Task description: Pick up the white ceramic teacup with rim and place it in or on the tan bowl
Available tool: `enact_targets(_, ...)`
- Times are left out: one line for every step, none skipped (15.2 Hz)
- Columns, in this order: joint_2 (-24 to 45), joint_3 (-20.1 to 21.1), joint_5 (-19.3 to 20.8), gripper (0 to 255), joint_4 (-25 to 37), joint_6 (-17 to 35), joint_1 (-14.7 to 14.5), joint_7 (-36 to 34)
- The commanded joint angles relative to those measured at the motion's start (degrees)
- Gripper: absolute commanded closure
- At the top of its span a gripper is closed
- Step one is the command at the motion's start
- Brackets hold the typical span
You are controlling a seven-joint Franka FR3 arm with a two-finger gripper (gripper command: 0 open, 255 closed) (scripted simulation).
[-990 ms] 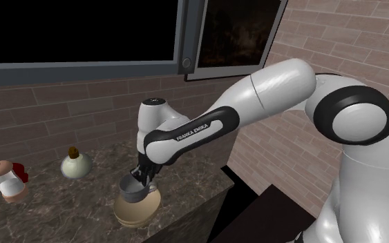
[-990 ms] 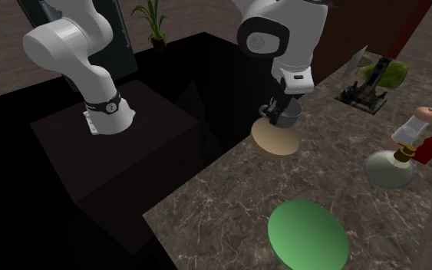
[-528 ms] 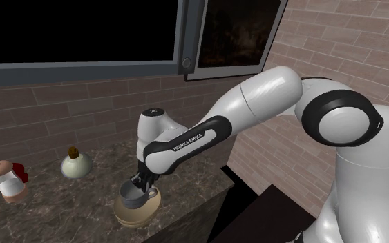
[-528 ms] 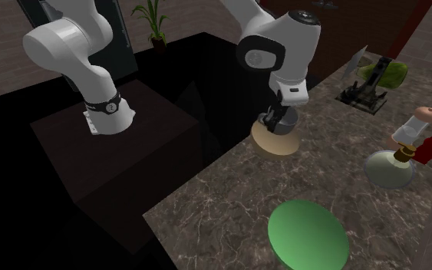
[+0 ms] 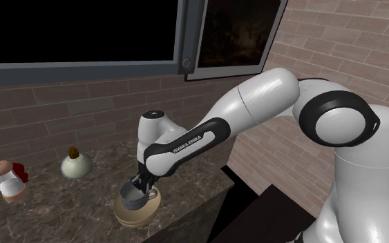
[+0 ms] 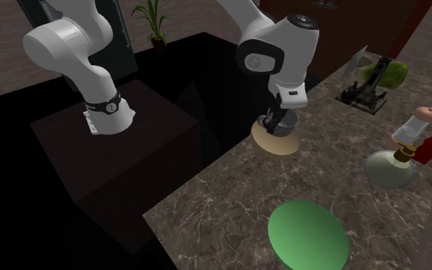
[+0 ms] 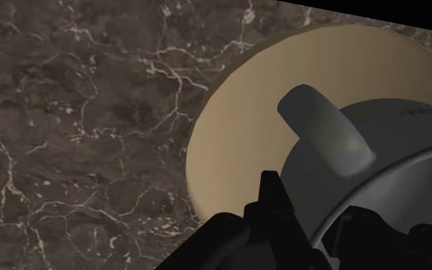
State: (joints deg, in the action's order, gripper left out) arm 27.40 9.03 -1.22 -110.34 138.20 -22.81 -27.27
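1. Nearest, at the edge of the dark marbled surface, stands the tan bowl.
2. The pale grey cup sits upright in the bowl.
3. The black hand reaches the cup from above and is closed on the cup's wall. In the wrist view one finger presses the outside, beside the handle, and the other is inside the rim.
4. Farther back on the surface, well apart from the bowl, stand a round pale bottle with a brown stopper and a white bottle with a tan cap. A red item lies just behind the white bottle.
5. Behind them rises a brick wall. Above it, a window frame borders a black area.
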Motion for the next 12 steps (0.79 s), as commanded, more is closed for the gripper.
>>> enact_targets(0.0, 0.0, 0.0, 0, 0.0, 0.0, 0.0, 0.0)
enact_targets(0.0, 0.0, 0.0, 0, 0.0, 0.0, 0.0, 0.0)
enact_targets(0.0, 0.0, 0.0, 0, 0.0, 0.0, 0.0, 0.0)
enact_targets(0.0, 0.0, 0.0, 0, 0.0, 0.0, 0.0, 0.0)
enact_targets(0.0, 0.0, 0.0, 0, 0.0, 0.0, 0.0, 0.0)
enact_targets(0.0, 0.0, 0.0, 0, 0.0, 0.0, 0.0, 0.0)
enact_targets(-1.4, 0.1, -0.2, 0, 0.1, -1.4, 0.2, 0.1)
enact_targets(-2.7, 0.2, -0.4, 0, 0.3, -2.9, 0.4, 0.2)
enact_targets(-3.9, 0.3, -0.5, 0, 0.5, -4.4, 0.6, 0.3)
enact_targets(-4.9, 0.3, -0.7, 0, 0.8, -5.6, 0.7, 0.4)
enact_targets(-4.9, 0.3, -0.7, 0, 0.8, -5.6, 0.7, 0.4)
enact_targets(-4.9, 0.3, -0.7, 0, 0.8, -5.6, 0.7, 0.4)
